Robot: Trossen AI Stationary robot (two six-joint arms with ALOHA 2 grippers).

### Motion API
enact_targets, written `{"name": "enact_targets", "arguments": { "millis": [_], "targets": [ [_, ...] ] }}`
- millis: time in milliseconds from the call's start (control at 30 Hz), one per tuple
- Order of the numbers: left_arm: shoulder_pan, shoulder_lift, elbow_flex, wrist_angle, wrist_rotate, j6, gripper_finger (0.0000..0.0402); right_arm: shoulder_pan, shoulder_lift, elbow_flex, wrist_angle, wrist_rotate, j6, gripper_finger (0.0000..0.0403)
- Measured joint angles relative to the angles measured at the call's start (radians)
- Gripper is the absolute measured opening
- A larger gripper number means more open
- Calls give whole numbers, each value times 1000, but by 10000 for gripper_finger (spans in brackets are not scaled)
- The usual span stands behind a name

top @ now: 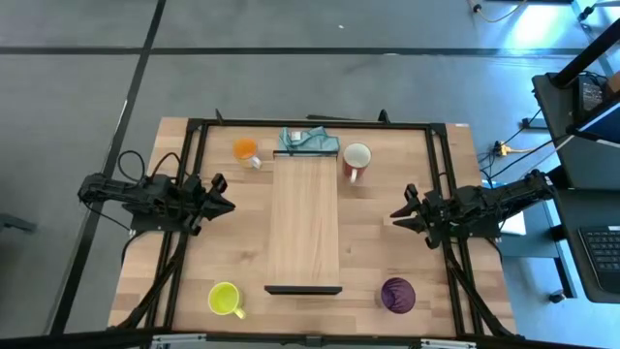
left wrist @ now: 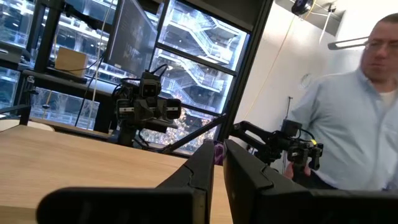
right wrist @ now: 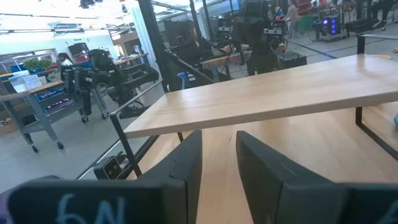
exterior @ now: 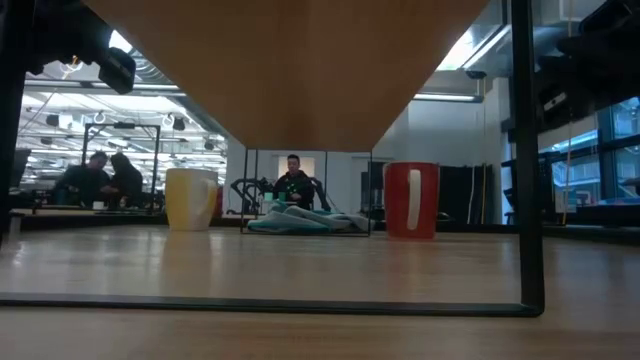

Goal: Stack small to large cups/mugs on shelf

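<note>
The pale wooden shelf (top: 303, 218) stands on dark legs along the table's middle, its dark strip (top: 303, 289) at the near end. The orange mug (top: 246, 149) and the red mug (top: 356, 160) stand at the far end, left and right of the shelf. The yellow-green mug (top: 225, 299) and the purple tumbler (top: 397, 295) stand near the front edge. My left gripper (top: 225, 206) hovers left of the shelf, its fingers a narrow gap apart. My right gripper (top: 399, 215) hovers right of it, open and empty. The low view shows the red mug (exterior: 411, 200) upright.
A crumpled teal object (top: 308, 141) lies at the shelf's far end. A dark frame (top: 194, 126) runs around the table's edges. A person (left wrist: 354, 124) stands beyond the table in the left wrist view, and other people sit in the room behind (exterior: 292, 180).
</note>
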Motion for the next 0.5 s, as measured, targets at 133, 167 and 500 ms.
{"name": "enact_targets", "arguments": {
  "millis": [133,167,500],
  "targets": [
    [0,0,0,0,0,0,30,0,0,0,53,47,9,100],
    [0,0,0,0,0,0,30,0,0,0,79,51,23,100],
    [0,0,0,0,0,0,30,0,0,65,479,328,326,101]
  ]
}}
